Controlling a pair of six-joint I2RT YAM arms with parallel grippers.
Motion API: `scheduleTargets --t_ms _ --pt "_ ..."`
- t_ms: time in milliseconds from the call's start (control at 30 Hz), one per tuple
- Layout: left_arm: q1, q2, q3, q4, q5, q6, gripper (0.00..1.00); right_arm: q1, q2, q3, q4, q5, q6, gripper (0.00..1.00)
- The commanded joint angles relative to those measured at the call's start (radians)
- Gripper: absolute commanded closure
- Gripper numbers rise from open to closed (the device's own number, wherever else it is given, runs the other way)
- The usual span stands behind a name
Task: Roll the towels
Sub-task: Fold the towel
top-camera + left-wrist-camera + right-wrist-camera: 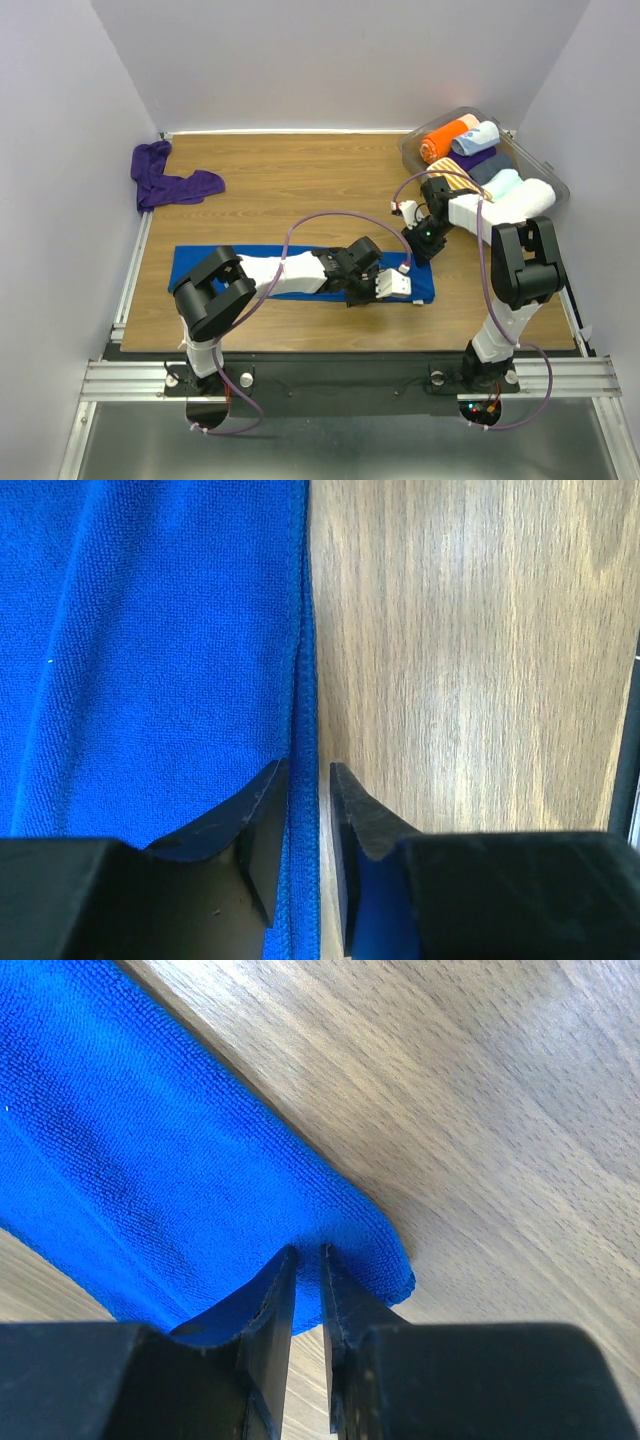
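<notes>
**Left claw (308,770) loose, blue towel (150,630) unrolled**

Left claw stood slightly spread astride the hem; right claw (308,1252) pinched the corner. Flat on the table (460,680) lay the blue towel. Lifting one-sided could skew the roll.

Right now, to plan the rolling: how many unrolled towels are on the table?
2: the blue towel flat near the front edge, the purple towel crumpled at the far left corner.
</notes>
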Motion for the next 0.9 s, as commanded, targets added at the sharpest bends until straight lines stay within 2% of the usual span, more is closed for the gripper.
scheduleTargets --t_ms 0,400,533,767,867 --pt "-0.010 -0.026 0.018 0.021 -0.002 0.010 0.64 0.009 0.070 -0.030 0.049 0.029 -0.023 0.78" --pt "-0.010 0.020 0.041 0.049 -0.016 0.005 0.67 0.008 0.073 -0.037 0.049 0.024 -0.026 0.78" --pt "-0.010 0.033 0.050 0.054 -0.014 -0.001 0.73 0.009 0.073 -0.037 0.049 0.026 -0.028 0.78" --pt "-0.010 0.024 0.044 0.055 -0.008 0.002 1.00 0.008 0.073 -0.040 0.050 0.027 -0.029 0.78" --pt "-0.010 0.004 0.038 0.044 0.010 0.001 1.00 0.008 0.073 -0.038 0.051 0.032 -0.031 0.78"
